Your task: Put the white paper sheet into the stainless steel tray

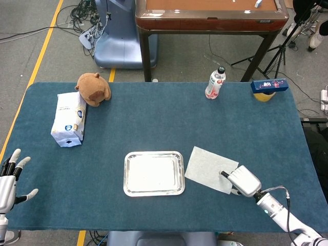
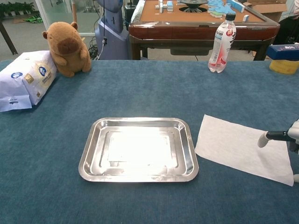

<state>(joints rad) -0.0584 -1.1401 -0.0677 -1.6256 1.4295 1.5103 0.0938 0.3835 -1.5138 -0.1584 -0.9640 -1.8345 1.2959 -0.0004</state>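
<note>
Head view, right hand (image 1: 242,180) fingertip pressing white paper sheet (image 1: 207,168)

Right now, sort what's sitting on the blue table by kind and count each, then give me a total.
Paper sheet: 1
Stainless steel tray: 1
Plush toy: 1
Tissue pack: 1
Drink bottle: 1
Blue box on a yellow container: 2
Total: 7 things, not counting the robot's hands.
</note>
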